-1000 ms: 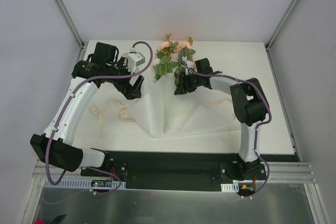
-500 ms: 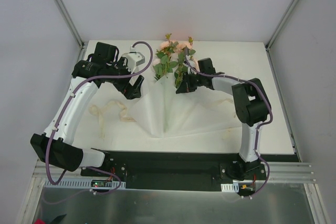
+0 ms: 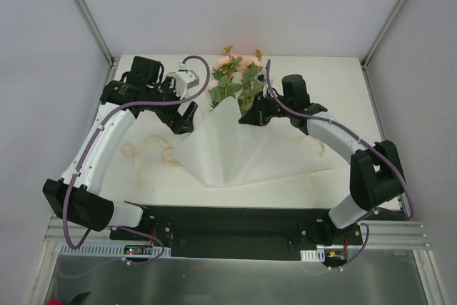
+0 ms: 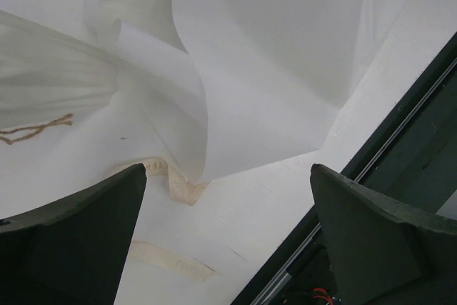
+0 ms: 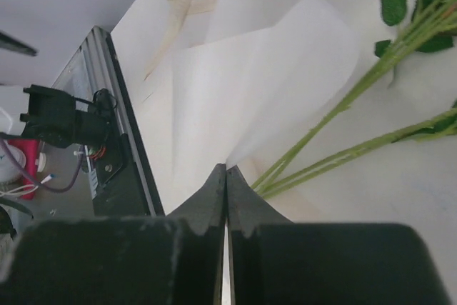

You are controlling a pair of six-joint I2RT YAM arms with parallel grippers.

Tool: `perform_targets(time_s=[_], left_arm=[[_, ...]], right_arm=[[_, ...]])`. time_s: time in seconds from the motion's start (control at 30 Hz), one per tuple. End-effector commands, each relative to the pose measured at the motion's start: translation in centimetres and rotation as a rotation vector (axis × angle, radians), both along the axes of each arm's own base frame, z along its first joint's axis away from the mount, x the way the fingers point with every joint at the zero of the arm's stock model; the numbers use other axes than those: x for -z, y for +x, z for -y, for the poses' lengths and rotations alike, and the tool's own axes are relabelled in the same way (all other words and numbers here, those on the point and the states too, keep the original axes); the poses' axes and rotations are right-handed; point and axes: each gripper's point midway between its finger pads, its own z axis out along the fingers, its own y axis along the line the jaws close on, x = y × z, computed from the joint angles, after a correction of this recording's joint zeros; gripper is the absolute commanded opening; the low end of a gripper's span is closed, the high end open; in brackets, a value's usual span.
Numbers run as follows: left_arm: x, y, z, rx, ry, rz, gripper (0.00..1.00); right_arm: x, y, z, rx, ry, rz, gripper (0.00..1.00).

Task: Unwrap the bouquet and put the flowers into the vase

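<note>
The bouquet lies opened at the back of the table. Its peach-pink flowers (image 3: 232, 75) point away, and green stems (image 5: 357, 149) rest on the spread white paper (image 3: 239, 151). My right gripper (image 3: 250, 115) is shut on a raised edge of that paper (image 5: 268, 83), which comes out of its closed tips (image 5: 226, 170) right next to the stems. My left gripper (image 3: 184, 118) hovers open over the paper's left side (image 4: 285, 69), nothing between its fingers (image 4: 71, 241). The vase is partly in view.
Loose pale raffia ribbon (image 3: 150, 151) lies on the table left of the paper, also under my left gripper (image 4: 171, 185). The black front rail (image 4: 400, 148) borders the table's near edge. Frame posts (image 3: 86, 12) stand at the back corners.
My right gripper has shut on the paper's edge and its arm has swung out to the right, drawing the paper up into a peak by the stems. The left arm has barely moved.
</note>
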Motion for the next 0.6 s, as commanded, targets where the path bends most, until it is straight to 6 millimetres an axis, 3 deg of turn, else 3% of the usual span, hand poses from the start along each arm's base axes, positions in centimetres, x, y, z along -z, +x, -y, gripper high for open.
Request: perform_targets(time_s=[0.0, 0.07, 0.1, 0.13, 0.27, 0.47, 0.57], left_arm=[[-1.7, 1.0, 1.8, 0.065, -0.043, 0.046, 0.99], [-2.5, 1.3, 2.8, 0.115, -0.078, 0.058, 0.99], [-2.9, 1.1, 3.3, 0.147, -0.098, 0.065, 0.99], [-3.1, 1.1, 3.7, 0.189, -0.107, 0.085, 0.99], [-5.0, 1.0, 5.1, 0.289, -0.170, 0.137, 0.99], [-6.6, 2.1, 5.3, 0.236, -0.184, 0.142, 0.99], [-6.3, 1.9, 5.1, 0.220, -0.176, 0.133, 0.99]], right_arm=[[-4.1, -4.1, -0.5, -0.089, 0.030, 0.126, 0.01], [-4.2, -6.1, -0.6, -0.109, 0.006, 0.140, 0.01], [-5.6, -7.1, -0.5, -0.110, 0.014, 0.183, 0.01], [-5.2, -8.2, -0.5, -0.115, -0.008, 0.181, 0.01], [-7.5, -11.7, 0.4, -0.134, -0.024, 0.267, 0.01], [-7.4, -16.4, 1.3, -0.170, -0.073, 0.287, 0.01], [-7.2, -18.7, 1.4, -0.190, -0.092, 0.292, 0.04]])
